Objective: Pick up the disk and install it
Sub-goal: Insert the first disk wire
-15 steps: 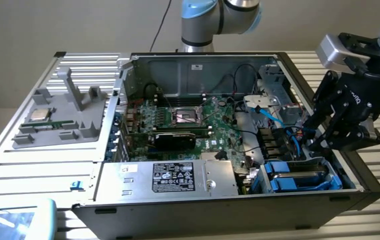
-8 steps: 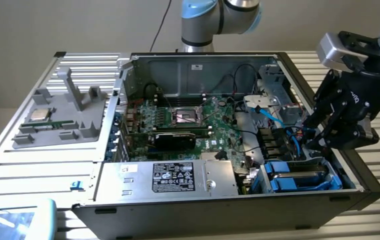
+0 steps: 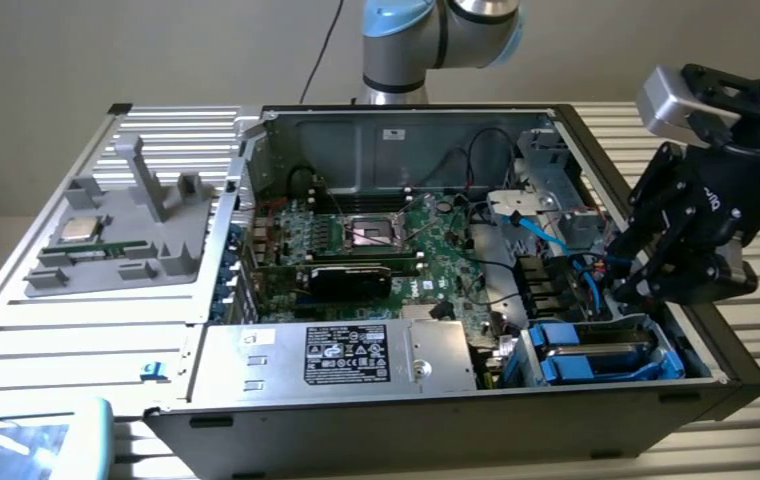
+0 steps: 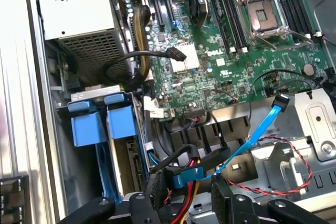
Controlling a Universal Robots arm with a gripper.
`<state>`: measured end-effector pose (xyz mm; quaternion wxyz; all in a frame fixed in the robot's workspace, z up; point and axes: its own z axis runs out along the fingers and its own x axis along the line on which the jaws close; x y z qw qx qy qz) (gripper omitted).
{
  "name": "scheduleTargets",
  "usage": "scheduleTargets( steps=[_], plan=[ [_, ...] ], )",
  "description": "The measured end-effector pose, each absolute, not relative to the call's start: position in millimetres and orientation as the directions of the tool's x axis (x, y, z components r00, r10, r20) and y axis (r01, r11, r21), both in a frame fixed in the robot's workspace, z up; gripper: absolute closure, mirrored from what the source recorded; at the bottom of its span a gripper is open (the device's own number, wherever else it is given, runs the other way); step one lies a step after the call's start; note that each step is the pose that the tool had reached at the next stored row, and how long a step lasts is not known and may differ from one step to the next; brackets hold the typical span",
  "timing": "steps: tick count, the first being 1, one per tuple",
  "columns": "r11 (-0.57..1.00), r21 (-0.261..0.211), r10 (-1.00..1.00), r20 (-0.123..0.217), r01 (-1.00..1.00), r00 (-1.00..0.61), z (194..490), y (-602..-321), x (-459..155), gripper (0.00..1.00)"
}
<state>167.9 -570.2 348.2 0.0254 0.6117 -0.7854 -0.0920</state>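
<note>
The tool [image 3: 640,282] is hanging over the right side of the open case [image 3: 420,425], at the exterior view's right, and is pointing down and inward. Its fingers are standing apart and gripping nothing. In the wrist view the black fingertips [image 4: 152,203] are framing a gap through which loose cables and a blue plug [image 4: 186,177] are showing.

The disk [image 3: 607,345] is sitting in its blue carrier in the drive bay [image 3: 680,350], in the case's lower right corner in the exterior view. It is lying just below the tool and apart from it. In the wrist view, two blue carrier tabs [image 4: 123,121] are standing side by side at the bay's edge.

A blue cable [image 3: 540,230] is running across the case beside the tool. The motherboard [image 3: 380,235] is lying in the middle of the case, with its socket open. A silver box with a black label [image 3: 347,355] is sitting along the near wall, to the left of the bay. On the desk [image 3: 87,340], at the exterior view's left, a grey tray [image 3: 153,215] is carrying a small square chip [image 3: 80,230].
</note>
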Motion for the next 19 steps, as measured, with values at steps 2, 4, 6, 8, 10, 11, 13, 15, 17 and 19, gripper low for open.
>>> scheduleTargets(
  steps=[2,4,6,8,10,11,13,15,17,19],
  plan=[
    [0.246,0.177,-0.962,-0.075,-0.953,-0.262,348.0,-570.2,167.9,0.48],
    [0.260,0.179,-0.958,-0.077,-0.949,-0.277,348.0,-570.2,167.9,0.48],
    [0.275,0.181,-0.953,-0.077,-0.944,-0.293,347.9,-570.3,167.9,0.48],
    [0.288,0.183,-0.949,-0.077,-0.940,-0.305,347.8,-570.6,167.9,0.48],
    [0.299,0.185,-0.945,-0.077,-0.936,-0.318,347.6,-570.7,167.8,0.48],
    [0.305,0.186,-0.943,-0.077,-0.934,-0.324,347.5,-570.7,167.8,0.48],
    [0.315,0.188,-0.939,-0.078,-0.930,-0.334,347.4,-570.8,167.8,0.50],
    [0.322,0.191,-0.937,-0.078,-0.927,-0.341,347.3,-571.1,167.8,0.57],
    [0.325,0.195,-0.935,-0.078,-0.925,-0.345,347.3,-571.5,167.9,0.64],
    [0.327,0.198,-0.934,-0.079,-0.924,-0.347,347.3,-572.1,167.8,0.65]
  ],
)
